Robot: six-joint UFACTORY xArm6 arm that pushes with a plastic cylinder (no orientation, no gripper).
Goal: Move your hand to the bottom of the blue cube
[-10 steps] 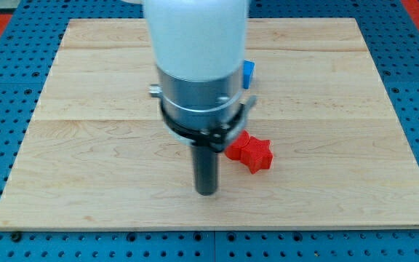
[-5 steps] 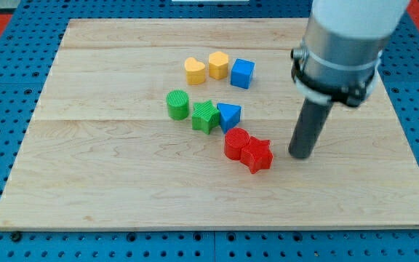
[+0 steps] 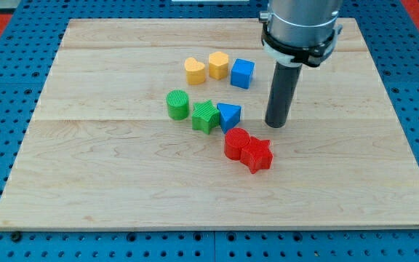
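- Blue cube [image 3: 242,73]: far centre of the wooden board [image 3: 86,182], just right of two yellow blocks [image 3: 206,67]
- My tip [image 3: 276,124]: right of and nearer than the cube, apart from it
- Pincer: none fitted, plain rod only

You get one view only, looking down at a slant from the board's [image 3: 86,189] near edge; the whole board fits, my tip [image 3: 276,125] right of centre, the arm's upper part cropped.

Blue cube [image 3: 242,73], pale wooden board [image 3: 108,182]
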